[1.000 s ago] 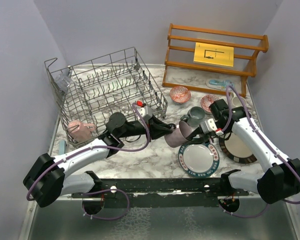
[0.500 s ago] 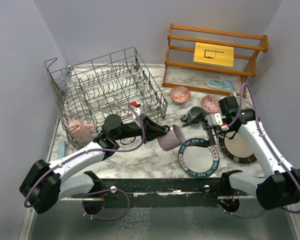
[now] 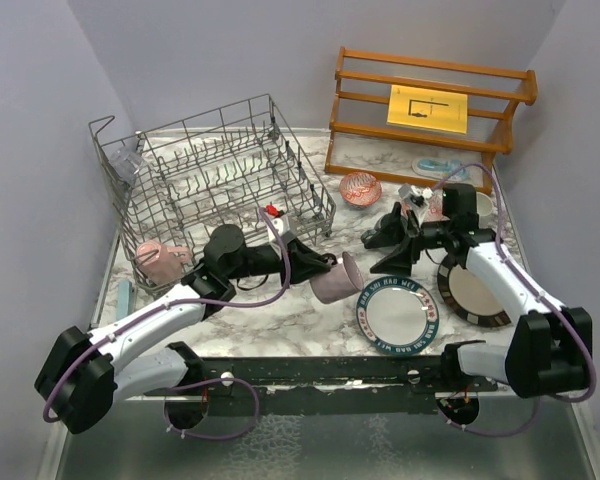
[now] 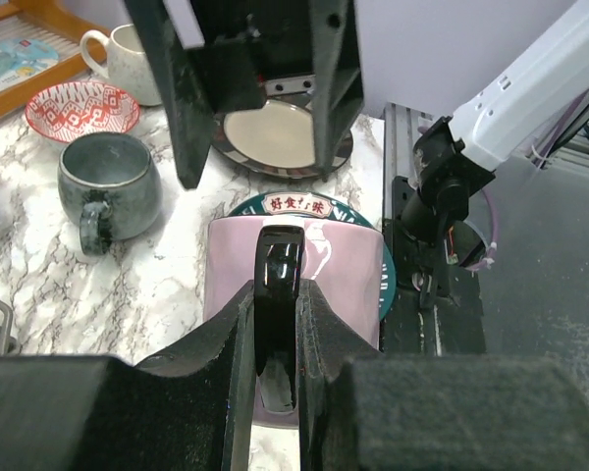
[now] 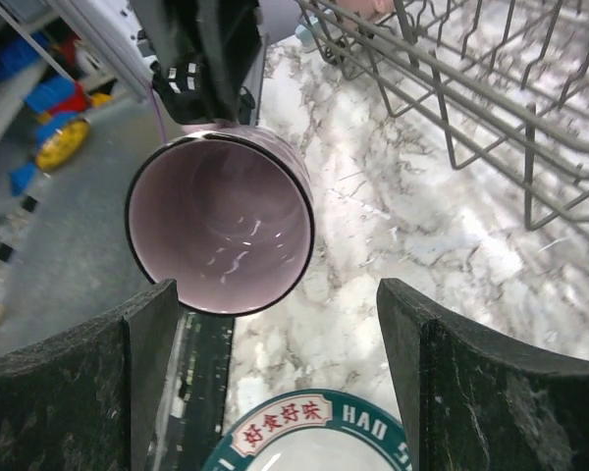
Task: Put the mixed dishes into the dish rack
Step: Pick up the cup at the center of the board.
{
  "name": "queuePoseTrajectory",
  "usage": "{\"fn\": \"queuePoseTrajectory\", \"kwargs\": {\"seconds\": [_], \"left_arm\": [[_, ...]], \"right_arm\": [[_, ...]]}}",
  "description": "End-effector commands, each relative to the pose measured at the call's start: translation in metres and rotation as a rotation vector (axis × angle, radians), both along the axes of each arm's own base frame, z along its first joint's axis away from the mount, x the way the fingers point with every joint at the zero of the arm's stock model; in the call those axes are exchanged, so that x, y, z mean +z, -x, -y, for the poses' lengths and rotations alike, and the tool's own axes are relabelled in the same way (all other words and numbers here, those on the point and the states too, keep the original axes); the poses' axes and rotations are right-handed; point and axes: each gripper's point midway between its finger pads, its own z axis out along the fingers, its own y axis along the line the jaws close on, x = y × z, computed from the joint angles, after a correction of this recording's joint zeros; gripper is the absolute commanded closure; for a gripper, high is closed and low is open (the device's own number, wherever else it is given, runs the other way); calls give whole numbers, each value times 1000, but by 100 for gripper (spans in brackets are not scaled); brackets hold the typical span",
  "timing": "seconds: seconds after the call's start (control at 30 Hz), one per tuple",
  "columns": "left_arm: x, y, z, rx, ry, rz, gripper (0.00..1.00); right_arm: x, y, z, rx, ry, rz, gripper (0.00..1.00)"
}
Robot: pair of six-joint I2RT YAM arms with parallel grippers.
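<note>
My left gripper (image 3: pixel 318 266) (image 4: pixel 278 294) is shut on the black handle of the mauve mug (image 3: pixel 335 279) (image 4: pixel 342 280), which lies on its side well above the marble between the dish rack (image 3: pixel 210 180) (image 5: pixel 471 78) and the blue-rimmed plate (image 3: pixel 397 316) (image 5: pixel 314 432). My right gripper (image 3: pixel 390 250) (image 5: pixel 275 319) stands open to the right of the mug, facing its mouth (image 5: pixel 219 221) and holding nothing. A pink mug (image 3: pixel 160 260) and a clear glass (image 3: pixel 128 165) sit in the rack. The grey mug (image 4: pixel 108 186), a red-patterned bowl (image 4: pixel 81 110), the white mug (image 4: pixel 128 59) and the beige plate (image 3: pixel 475 293) (image 4: pixel 270 137) stay on the table.
A wooden slatted shelf (image 3: pixel 430 110) with a yellow card stands at the back right, with a flat light-blue item (image 3: pixel 435 167) on its lowest level. Another red-patterned bowl (image 3: pixel 360 188) lies in front of the shelf. The rack's near right corner is close to my left wrist.
My right gripper has opened, let go of the mauve mug and moved toward the shelf. My left gripper keeps the mug by the handle and has shifted it slightly left.
</note>
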Motion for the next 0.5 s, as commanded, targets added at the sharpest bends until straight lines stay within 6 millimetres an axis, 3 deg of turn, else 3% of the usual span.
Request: {"fn": "queuePoseTrajectory", "kwargs": {"seconds": [0.0,0.17,0.47], "left_arm": [[45,0,2,-40,55,168,100],[52,-4,8,-75,30,229,100],[58,-15,19,-100,-7,267,100]], "right_arm": [[-7,-15,-3,-29,18,-179,19],[-23,-18,-8,-27,43,-315,19],[-19,-8,-21,12,49,-503,24]]}}
